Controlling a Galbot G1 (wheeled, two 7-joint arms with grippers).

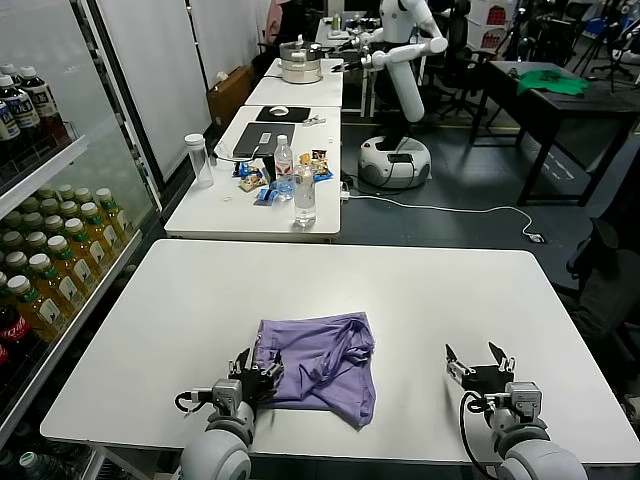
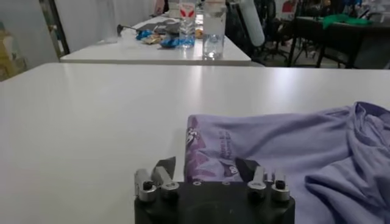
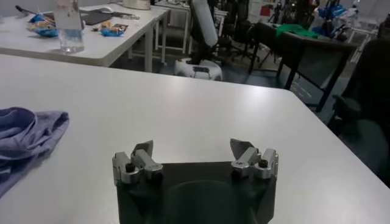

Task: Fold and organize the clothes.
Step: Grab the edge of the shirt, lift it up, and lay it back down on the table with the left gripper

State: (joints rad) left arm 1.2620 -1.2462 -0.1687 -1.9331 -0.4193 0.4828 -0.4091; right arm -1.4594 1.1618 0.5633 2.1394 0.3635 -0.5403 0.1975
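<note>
A lavender T-shirt (image 1: 322,362) of thin, soft fabric is seen crumpled in a rough rectangle near the front edge of the white table (image 1: 420,290), left of centre. Wide bare tabletop is left behind it and toward the right edge. The left gripper (image 1: 257,371) is set at the shirt's front left corner, its jaws apart around the hem. The right gripper (image 1: 479,362) is held well apart from the shirt, near the front edge, jaws wide apart and holding nothing.
</note>
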